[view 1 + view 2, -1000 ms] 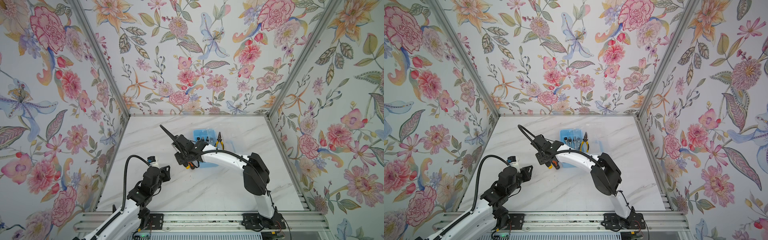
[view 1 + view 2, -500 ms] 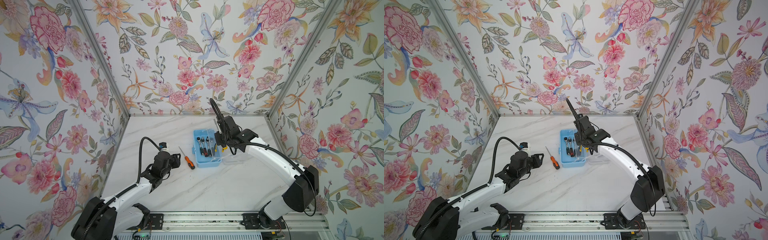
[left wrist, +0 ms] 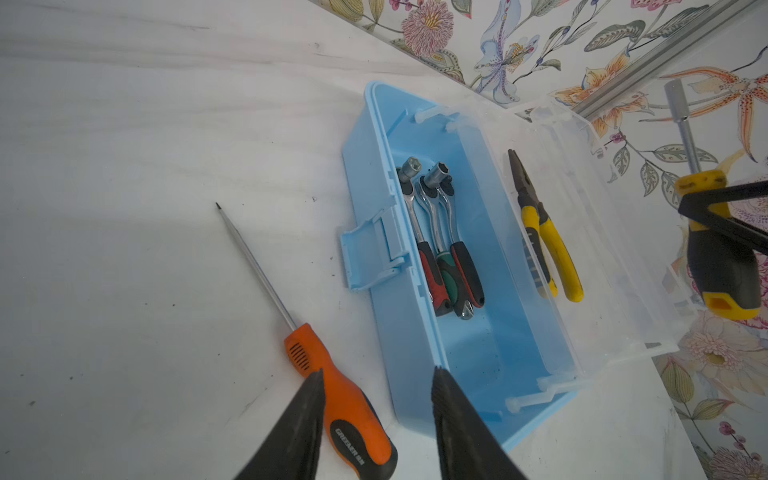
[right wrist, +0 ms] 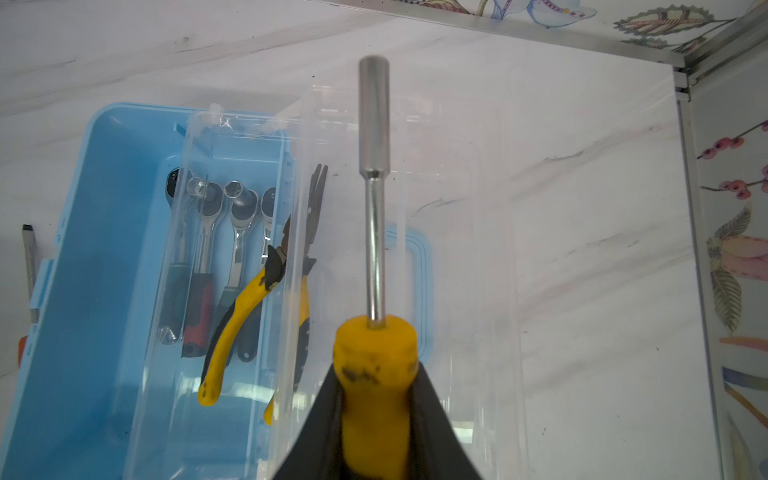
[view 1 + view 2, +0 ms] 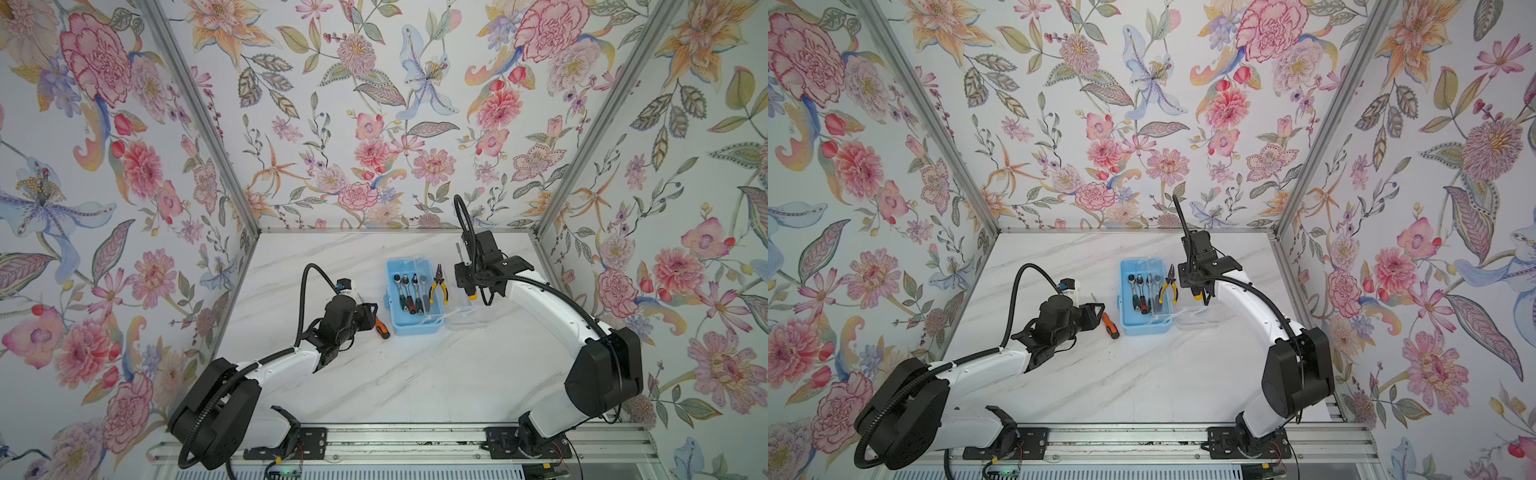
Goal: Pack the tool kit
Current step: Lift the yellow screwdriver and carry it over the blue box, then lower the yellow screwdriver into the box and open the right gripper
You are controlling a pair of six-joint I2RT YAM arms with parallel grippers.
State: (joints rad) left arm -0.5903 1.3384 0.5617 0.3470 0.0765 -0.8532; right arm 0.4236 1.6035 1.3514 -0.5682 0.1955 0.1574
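1. The left gripper (image 3: pixel 376 374) is the nearest element. Its 2 black fingers are spread and hold nothing.
2. An orange-and-black-handled screwdriver with a thin steel shaft (image 3: pixel 303 353) lies flat on the white marble-patterned table (image 5: pixel 415 374), outside the box and just beside its latch side. Probable fault: a grip this close to the butt leaves the long shaft free to droop, and the rounded handle may roll under an uneven squeeze. The butt of the handle sits well below the spread fingers. Neither finger touches it.
3. The light-blue rectangular plastic toolbox (image 5: pixel 417 328) stands open. Probable fault: the finger on the box side is near the box wall and could catch or nudge it as the fingers come together.
4. Steel ratchet wrenches with red, green and black grips (image 3: pixel 440 232) lie side by side on the box floor. Yellow-handled pliers (image 3: pixel 540 241) lie along the hinge side.
5. The clear plastic lid (image 4: pixel 457 166) is swung open on the far side of the box.
6. The right gripper (image 4: pixel 376 365) pinches the yellow-and-black handle of a steel-shafted nut driver (image 4: pixel 374 249), held raised over the lid and beside the box. Probable fault: carried across too low, the tool could strike the lid's edge or come down on the pliers.
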